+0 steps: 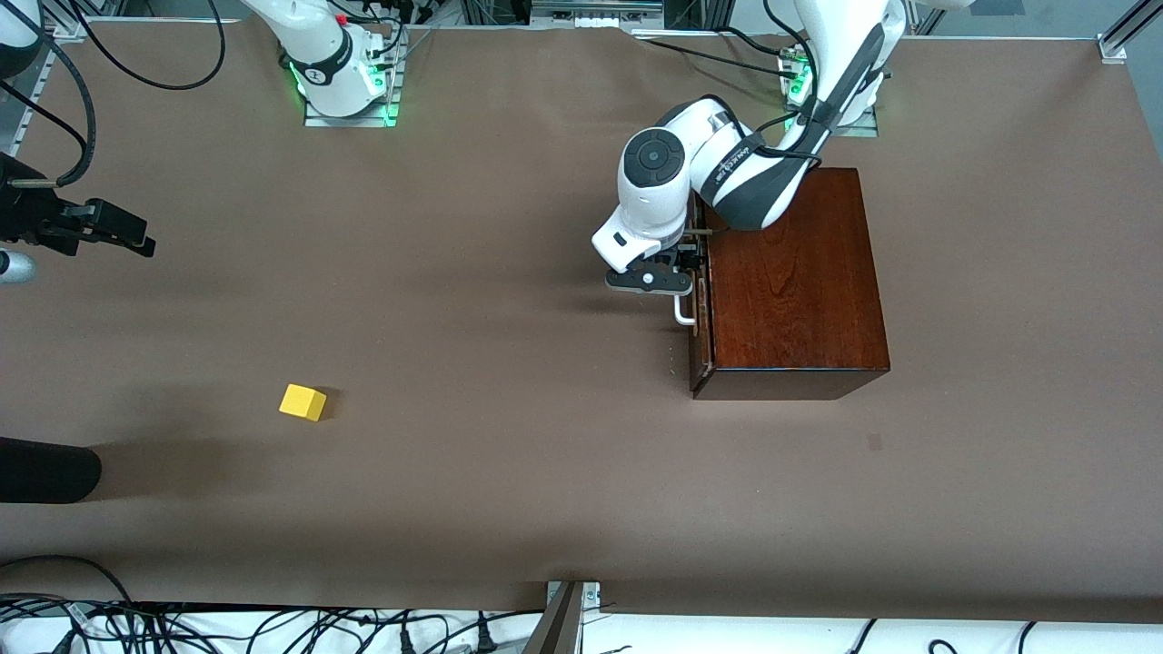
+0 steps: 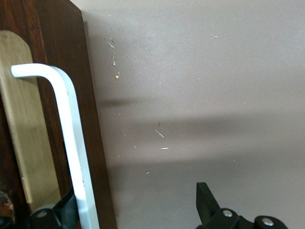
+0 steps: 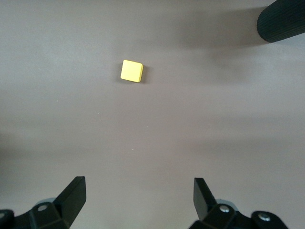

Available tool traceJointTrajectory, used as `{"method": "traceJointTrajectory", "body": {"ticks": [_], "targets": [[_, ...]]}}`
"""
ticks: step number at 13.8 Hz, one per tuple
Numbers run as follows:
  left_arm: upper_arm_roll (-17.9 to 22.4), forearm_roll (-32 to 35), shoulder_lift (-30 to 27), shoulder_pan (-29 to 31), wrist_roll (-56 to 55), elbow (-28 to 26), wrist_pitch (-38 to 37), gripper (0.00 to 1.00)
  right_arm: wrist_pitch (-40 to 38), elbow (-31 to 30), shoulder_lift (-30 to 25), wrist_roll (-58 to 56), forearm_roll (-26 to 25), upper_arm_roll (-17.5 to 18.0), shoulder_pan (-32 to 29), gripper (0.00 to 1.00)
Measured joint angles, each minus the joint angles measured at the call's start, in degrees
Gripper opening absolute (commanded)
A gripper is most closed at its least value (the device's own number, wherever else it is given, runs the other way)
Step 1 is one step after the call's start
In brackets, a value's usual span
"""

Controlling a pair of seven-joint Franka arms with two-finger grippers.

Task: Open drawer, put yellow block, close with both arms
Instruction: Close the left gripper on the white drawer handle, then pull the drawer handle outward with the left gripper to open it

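The dark mahogany box (image 1: 795, 272) stands toward the left arm's end of the table. Its drawer front (image 1: 700, 318) sits about flush with the box, and the white bar handle (image 1: 681, 313) shows beside it. My left gripper (image 1: 683, 272) is open at the handle. In the left wrist view the handle (image 2: 71, 138) stands between the jaws, close to one finger (image 2: 64, 212), and my left gripper (image 2: 136, 207) holds nothing. The yellow block (image 1: 303, 401) lies on the table toward the right arm's end. My right gripper (image 1: 127, 234) is open and empty, up over the table edge, apart from the block (image 3: 131, 71).
A black rounded object (image 1: 45, 468) lies at the table edge near the yellow block, nearer to the front camera; it also shows in the right wrist view (image 3: 281, 21). Brown table covering (image 1: 509, 409) spreads between block and box. Cables run along the front edge.
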Motion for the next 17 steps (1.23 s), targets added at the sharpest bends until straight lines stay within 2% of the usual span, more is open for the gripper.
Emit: {"method": "traceJointTrajectory", "body": {"ticks": [7,17], "targets": [[1.94,-0.53,1.44,-5.08,-3.71,2.79,0.65,1.00,0.08,-0.02,0.55,0.00,-0.01,0.00,0.02,1.00],[3.40,-1.39,4.80,-8.72,-5.68,7.93,0.07,1.00,0.09,-0.02,0.55,0.00,-0.01,0.00,0.03,1.00]]}}
